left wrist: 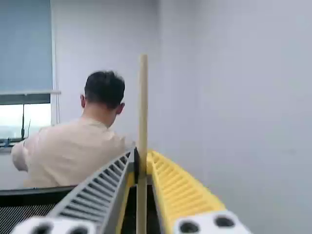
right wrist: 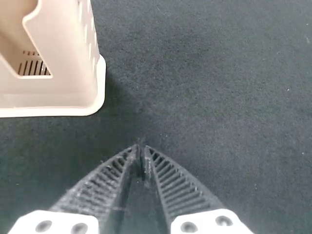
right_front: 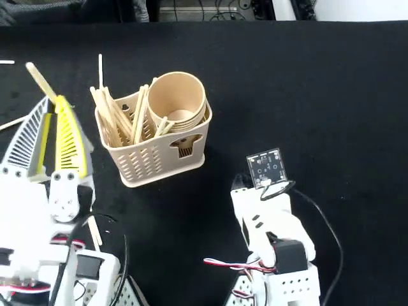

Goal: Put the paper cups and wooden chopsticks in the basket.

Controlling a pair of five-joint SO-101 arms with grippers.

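Note:
A beige slotted basket (right_front: 156, 159) stands on the black table and holds stacked paper cups (right_front: 178, 99) and several wooden chopsticks (right_front: 111, 118). My left gripper (right_front: 54, 102), white and yellow, is raised left of the basket and shut on a wooden chopstick (right_front: 39, 80) that sticks out past its tips. In the left wrist view the chopstick (left wrist: 143, 141) stands upright between the fingers (left wrist: 168, 173). My right gripper (right wrist: 140, 148) is shut with nothing in it, low over the table beside the basket's corner (right wrist: 73, 73). Another chopstick (right_front: 13, 122) lies at the table's left edge.
A short stick end (right_front: 6, 62) shows at the far left edge. The right arm's base and cable (right_front: 280, 248) sit at the front right. The table to the right of the basket is bare black cloth.

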